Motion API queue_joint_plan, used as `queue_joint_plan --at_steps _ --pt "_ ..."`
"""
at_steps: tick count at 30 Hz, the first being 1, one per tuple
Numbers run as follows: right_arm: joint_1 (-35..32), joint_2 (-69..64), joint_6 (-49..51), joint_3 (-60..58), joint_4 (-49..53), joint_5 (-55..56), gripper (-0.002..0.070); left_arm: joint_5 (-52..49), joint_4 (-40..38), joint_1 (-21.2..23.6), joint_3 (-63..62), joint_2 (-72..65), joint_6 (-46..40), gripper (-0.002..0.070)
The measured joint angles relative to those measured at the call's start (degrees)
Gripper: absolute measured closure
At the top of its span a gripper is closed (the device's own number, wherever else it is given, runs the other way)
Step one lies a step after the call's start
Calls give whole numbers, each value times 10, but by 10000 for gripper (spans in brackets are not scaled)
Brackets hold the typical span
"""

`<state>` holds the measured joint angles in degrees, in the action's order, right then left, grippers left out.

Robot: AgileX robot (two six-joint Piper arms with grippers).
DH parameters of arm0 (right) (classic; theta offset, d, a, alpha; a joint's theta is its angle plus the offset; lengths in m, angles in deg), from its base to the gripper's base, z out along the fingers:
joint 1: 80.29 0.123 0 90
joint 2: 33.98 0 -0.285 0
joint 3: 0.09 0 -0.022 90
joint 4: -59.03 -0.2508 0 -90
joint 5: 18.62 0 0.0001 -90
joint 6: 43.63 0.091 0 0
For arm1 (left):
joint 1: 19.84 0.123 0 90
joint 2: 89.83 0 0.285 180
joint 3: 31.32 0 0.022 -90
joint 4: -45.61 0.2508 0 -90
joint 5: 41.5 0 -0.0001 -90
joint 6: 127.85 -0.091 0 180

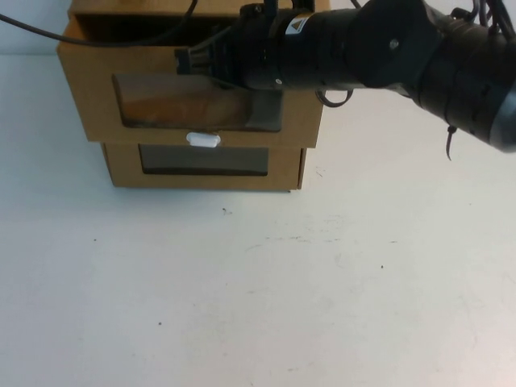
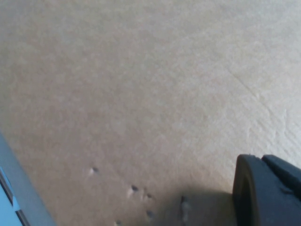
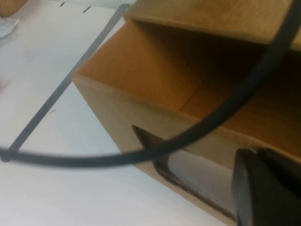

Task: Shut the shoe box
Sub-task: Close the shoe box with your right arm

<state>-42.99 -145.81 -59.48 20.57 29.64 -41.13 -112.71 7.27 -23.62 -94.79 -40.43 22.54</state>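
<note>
The left gripper (image 2: 268, 193) sits pressed close to a plain cardboard face; how far it is open I cannot tell. The shoe box (image 1: 90, 101) lies directly under the right gripper (image 1: 197, 61), its drawer pulled out over the lower box (image 1: 121, 165). Whether that gripper is open I cannot tell either. The box looks like light, stiff cardboard that should slide easily, so push flat on the front beside the tab (image 1: 203, 139), not on the thin window (image 1: 185, 103)
</note>
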Motion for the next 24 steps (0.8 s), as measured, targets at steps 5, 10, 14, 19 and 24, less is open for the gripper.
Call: queue_joint_plan --at_steps 5,10,14,19,24 --pt "-12 -21 0 35 -10 -22 687 0 0 0 0 0 1 680" --pt "-15 -36 0 62 -9 -44 687 0 0 0 0 0 1 680" --pt "-15 -37 -14 70 -18 -68 687 0 0 0 0 0 1 680" --pt "-15 -37 -18 77 -19 -80 687 0 0 0 0 0 1 680" --pt "-15 -47 -19 80 -19 -77 687 0 0 0 0 0 1 680"
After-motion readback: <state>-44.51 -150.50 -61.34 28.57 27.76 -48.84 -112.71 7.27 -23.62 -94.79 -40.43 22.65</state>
